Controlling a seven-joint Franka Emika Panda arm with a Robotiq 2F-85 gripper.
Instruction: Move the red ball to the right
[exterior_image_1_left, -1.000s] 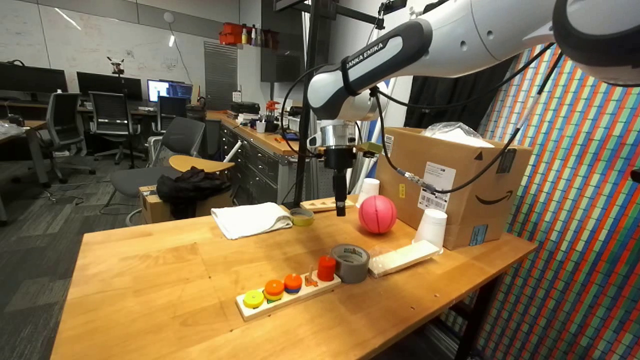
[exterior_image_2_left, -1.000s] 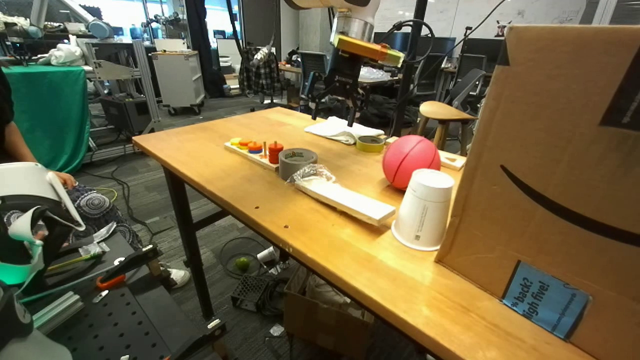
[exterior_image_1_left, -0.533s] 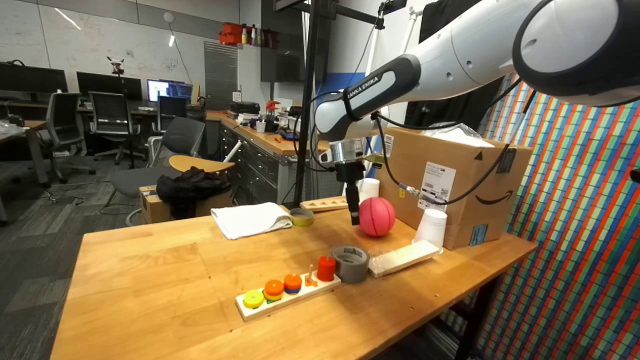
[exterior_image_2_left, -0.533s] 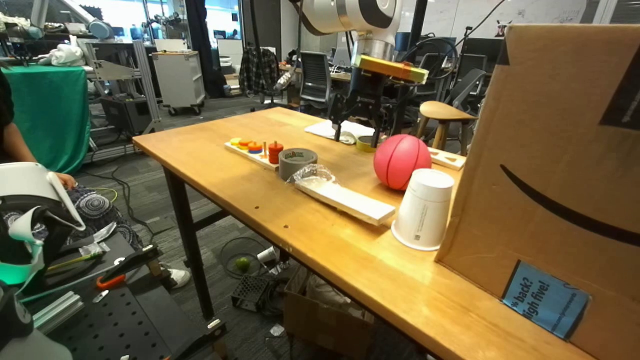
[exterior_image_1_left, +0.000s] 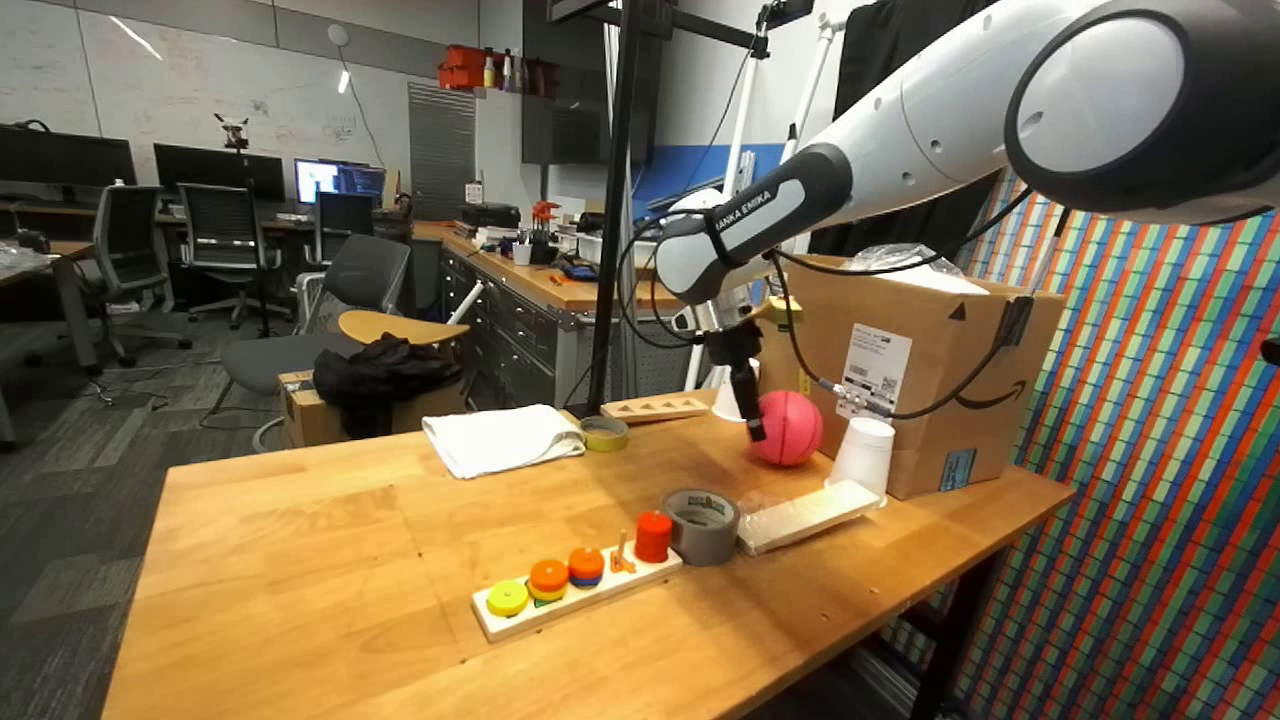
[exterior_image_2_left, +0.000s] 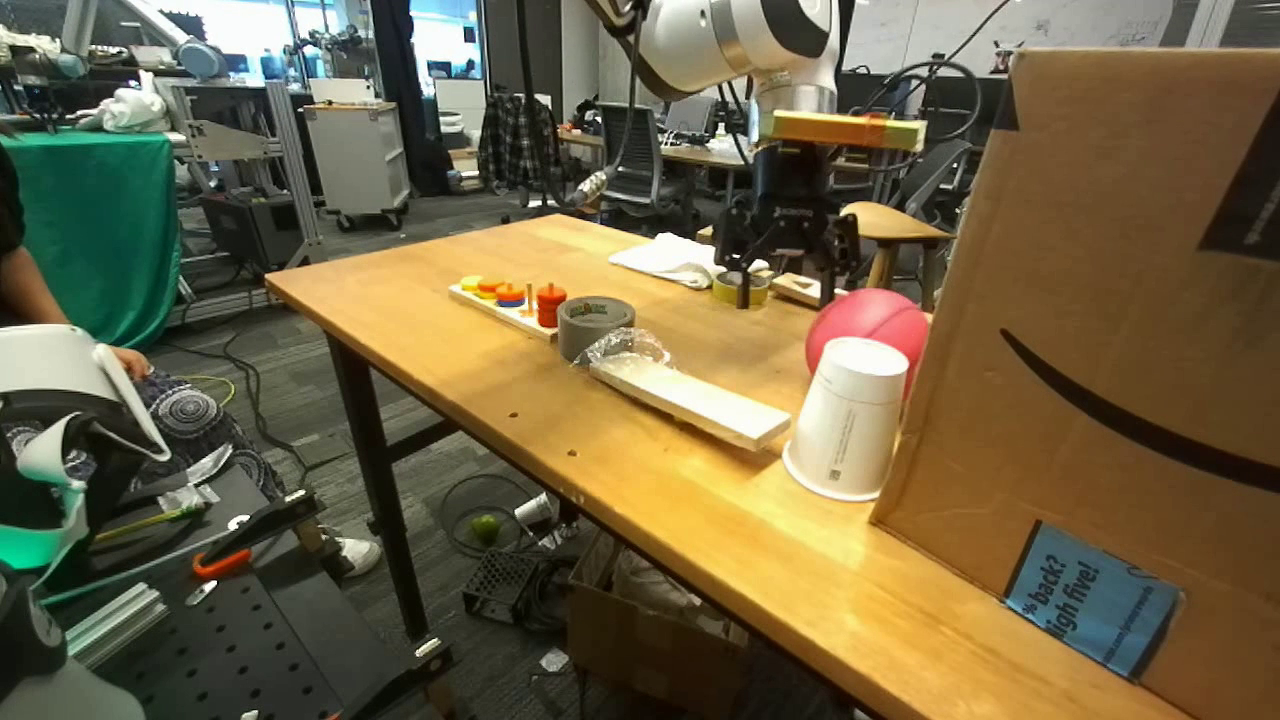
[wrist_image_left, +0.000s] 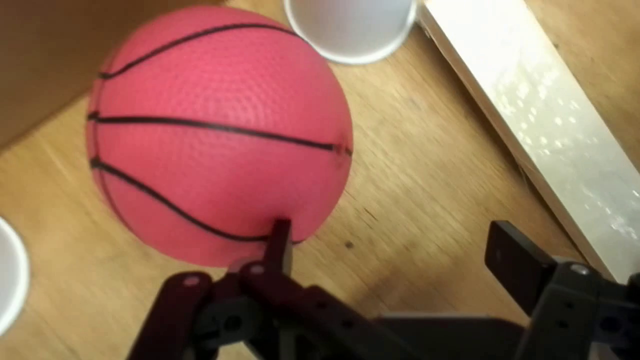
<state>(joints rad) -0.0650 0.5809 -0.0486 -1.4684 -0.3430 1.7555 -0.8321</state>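
Hand (exterior_image_2_left: 785, 300) aslant, fingers (wrist_image_left: 520, 267) down and apart.

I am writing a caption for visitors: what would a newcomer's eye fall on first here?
Probably the red ball comes first, on the table beside the cardboard box. Next is the white robot arm over the table, its open gripper near the ball. Then comes the colourful ring toy beside the grey tape.
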